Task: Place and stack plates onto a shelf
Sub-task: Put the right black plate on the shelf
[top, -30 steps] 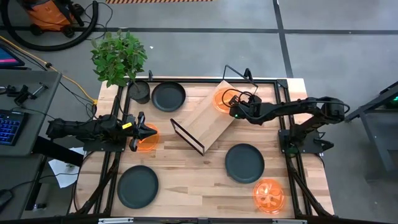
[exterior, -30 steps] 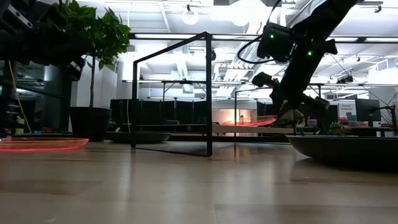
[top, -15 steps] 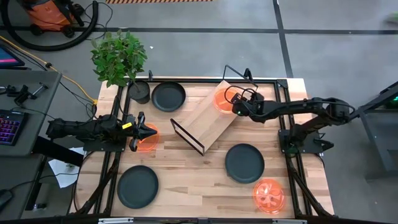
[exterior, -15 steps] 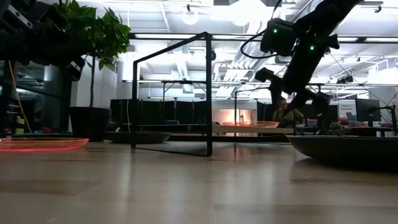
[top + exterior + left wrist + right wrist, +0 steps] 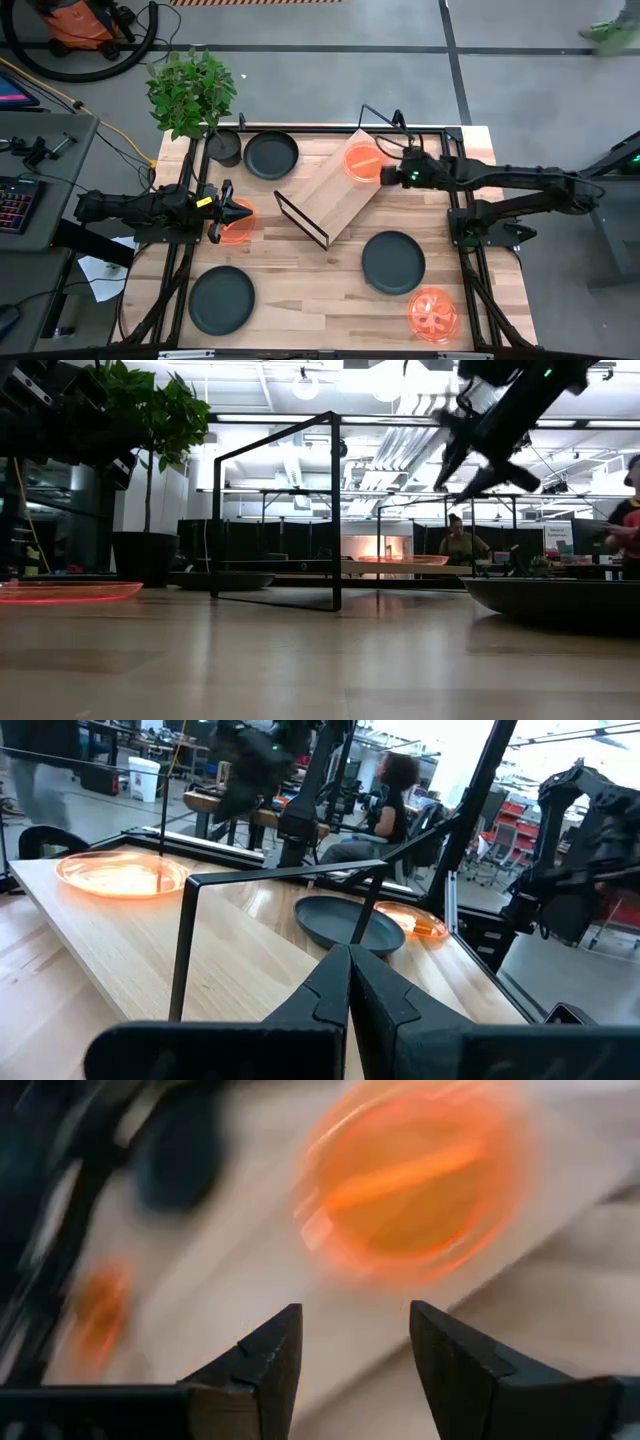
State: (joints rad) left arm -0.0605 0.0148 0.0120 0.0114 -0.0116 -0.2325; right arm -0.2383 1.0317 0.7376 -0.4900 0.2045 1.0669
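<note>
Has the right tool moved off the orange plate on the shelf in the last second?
Yes. The right tool has drawn back past the shelf end, open, leaving the orange plate on it.

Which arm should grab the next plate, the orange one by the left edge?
Left. The left gripper, shut, hangs well above that orange plate. The right gripper, open, is by the orange plate on the shelf.

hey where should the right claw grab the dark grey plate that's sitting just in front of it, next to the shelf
Grip the raised rim of the dark grey plate on the edge facing the right claw, coming from above. It lies flat on the table, so only the rim gives a lip. That side looks clear of the shelf.
</note>
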